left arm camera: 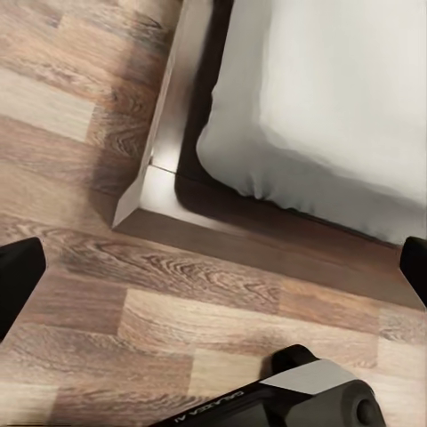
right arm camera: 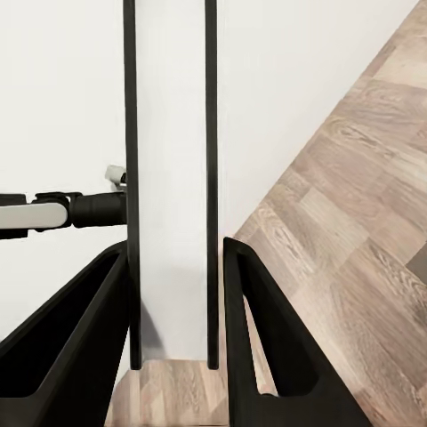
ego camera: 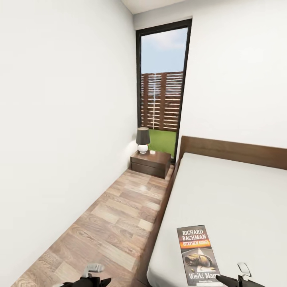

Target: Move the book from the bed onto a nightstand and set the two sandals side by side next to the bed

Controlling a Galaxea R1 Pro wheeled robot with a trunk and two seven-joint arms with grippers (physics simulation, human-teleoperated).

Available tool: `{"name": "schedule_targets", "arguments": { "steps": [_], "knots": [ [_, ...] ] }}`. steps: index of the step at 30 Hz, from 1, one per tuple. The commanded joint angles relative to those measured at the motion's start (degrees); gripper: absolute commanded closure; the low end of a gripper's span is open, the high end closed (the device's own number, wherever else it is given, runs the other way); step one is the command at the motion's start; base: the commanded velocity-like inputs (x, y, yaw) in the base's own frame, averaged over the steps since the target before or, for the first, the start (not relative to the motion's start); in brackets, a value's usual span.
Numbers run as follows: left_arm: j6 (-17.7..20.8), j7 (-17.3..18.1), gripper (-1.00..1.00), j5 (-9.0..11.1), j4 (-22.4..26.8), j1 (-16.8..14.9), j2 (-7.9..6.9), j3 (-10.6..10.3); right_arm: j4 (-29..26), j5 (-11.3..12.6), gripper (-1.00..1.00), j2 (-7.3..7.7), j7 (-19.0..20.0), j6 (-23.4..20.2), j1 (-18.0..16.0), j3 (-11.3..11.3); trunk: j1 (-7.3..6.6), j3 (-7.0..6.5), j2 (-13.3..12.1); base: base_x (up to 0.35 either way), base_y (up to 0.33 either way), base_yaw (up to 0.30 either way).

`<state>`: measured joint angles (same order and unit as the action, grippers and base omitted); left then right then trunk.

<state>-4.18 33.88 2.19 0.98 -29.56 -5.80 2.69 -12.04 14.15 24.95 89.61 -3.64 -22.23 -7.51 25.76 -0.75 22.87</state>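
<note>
The book (ego camera: 197, 255) is held above the bed (ego camera: 239, 199) in the right end effector (right arm camera: 176, 338), whose fingers are closed on it, so transfer to the nightstand (ego camera: 150, 162), well ahead of it, and sandal placement both remain outstanding.

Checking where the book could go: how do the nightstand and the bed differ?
The nightstand is a small dark wooden cabinet against the far wall by the window; the bed is large, with a light grey mattress. The nightstand carries a lamp; the bed carries none. Both have dark brown wood.
</note>
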Motion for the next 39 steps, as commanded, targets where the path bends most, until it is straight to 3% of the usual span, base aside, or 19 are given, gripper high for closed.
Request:
{"name": "schedule_targets", "arguments": {
  "steps": [1, 39],
  "knots": [
    [0.0, 0.2, -1.0, 0.1, -0.1, 0.0, 0.0, 0.2, 0.0, 0.2, 1.0, 0.01, 0.2, -0.4, 0.0, -0.1, 0.02, 0.02, 0.0, 0.0, 0.0, 0.288],
    [0.0, 0.2, -1.0, 0.1, -0.1, 0.0, 0.0, 0.2, 0.0, 0.2, 1.0, 0.05, 0.2, -0.4, 0.0, -0.1, 0.02, 0.02, 0.0, 0.0, 0.0, 0.288]
  ]
}}
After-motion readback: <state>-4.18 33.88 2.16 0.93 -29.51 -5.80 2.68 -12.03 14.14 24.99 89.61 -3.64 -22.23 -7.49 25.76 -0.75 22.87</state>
